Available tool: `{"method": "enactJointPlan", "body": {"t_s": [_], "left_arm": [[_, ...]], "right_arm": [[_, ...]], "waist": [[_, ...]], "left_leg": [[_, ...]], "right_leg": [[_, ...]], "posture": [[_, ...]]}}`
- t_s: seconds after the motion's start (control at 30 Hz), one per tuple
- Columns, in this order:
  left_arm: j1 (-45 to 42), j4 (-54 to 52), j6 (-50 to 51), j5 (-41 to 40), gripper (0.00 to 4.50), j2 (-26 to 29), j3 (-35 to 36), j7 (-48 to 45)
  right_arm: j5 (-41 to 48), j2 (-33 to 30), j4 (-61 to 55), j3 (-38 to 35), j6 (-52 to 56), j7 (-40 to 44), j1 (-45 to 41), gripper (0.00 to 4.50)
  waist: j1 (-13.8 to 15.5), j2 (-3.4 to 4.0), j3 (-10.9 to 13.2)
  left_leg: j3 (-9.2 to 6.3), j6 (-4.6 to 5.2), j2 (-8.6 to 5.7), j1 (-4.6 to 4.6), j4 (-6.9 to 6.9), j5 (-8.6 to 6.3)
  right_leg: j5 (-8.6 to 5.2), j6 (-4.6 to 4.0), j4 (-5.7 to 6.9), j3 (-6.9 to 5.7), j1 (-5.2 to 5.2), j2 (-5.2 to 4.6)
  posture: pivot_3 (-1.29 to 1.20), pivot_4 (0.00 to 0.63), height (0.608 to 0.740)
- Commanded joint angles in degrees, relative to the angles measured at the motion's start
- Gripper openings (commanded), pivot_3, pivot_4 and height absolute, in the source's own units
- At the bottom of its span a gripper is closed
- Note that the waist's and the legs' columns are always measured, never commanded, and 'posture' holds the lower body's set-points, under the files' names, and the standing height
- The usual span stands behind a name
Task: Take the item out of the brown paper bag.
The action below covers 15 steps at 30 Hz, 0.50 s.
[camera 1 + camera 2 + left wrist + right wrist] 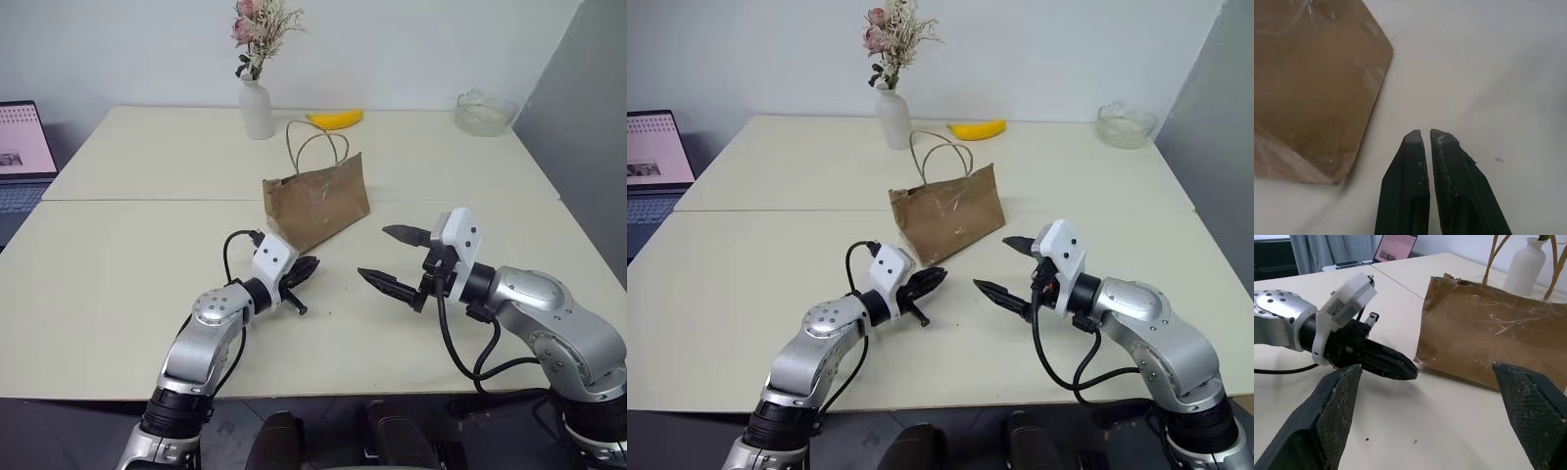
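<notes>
The brown paper bag (318,201) stands upright in the middle of the table, its two cord handles (315,147) sticking up. The item is hidden from view. My left gripper (312,264) lies low over the table just in front of the bag's near left corner, shut with nothing between its fingers (1410,161). The right gripper (374,253) hovers in front of the bag's right end, wide open and empty, pointing toward the left gripper. Through the right wrist camera I see the bag's creased side (1484,338) and the left gripper (1400,367) beside it.
At the table's far side are a white vase (257,108) with dried flowers, a yellow banana (335,119) and a glass bowl (485,111). A laptop (20,152) sits off the left edge. A seam (147,200) crosses the table behind the arms.
</notes>
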Motion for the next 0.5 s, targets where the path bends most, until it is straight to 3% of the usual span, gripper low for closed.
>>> {"method": "enactJointPlan", "body": {"t_s": [0.03,0.5], "left_arm": [[-3.5,3.4,-3.0,-0.1,0.26,0.9,1.6,-0.7],[-11.5,17.7,-12.2,2.6,0.26,4.2,3.2,-1.3]], "right_arm": [[0.8,-0.3,-2.3,-1.4,-0.3,0.2,-1.0,4.50],[1.0,-0.4,-2.7,-0.4,-0.1,0.9,-0.6,4.50]], "waist": [[0.0,0.00,0.0],[0.0,0.00,0.0]], "left_leg": [[-0.01,0.00,-0.01,-0.01,0.00,0.00],[-0.01,0.02,0.00,-0.05,-0.03,-0.01]], "right_leg": [[0.00,0.00,0.00,-0.02,0.00,0.01],[0.00,0.00,-0.07,-0.03,-0.01,-0.01]], "posture": [[0.00,0.150,0.740],[0.00,0.150,0.740]]}}
